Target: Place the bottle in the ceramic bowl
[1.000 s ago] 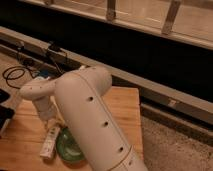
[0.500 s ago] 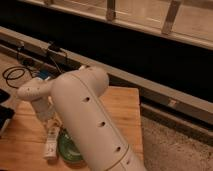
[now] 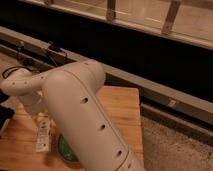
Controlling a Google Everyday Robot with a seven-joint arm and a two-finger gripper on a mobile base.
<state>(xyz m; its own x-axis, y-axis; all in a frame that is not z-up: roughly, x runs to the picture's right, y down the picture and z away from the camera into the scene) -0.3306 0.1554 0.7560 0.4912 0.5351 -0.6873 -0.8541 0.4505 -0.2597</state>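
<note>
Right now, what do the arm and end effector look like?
The arm is a thick, smooth off-white tube with rounded joints and small dark holes. The end effector, at far left over the wooden table, looks off-white too, mostly hidden.

Pincer by ceramic bowl — arm across it

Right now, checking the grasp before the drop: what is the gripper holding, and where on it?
The gripper holds the bottle by its upper end, beside the ceramic bowl.
</note>
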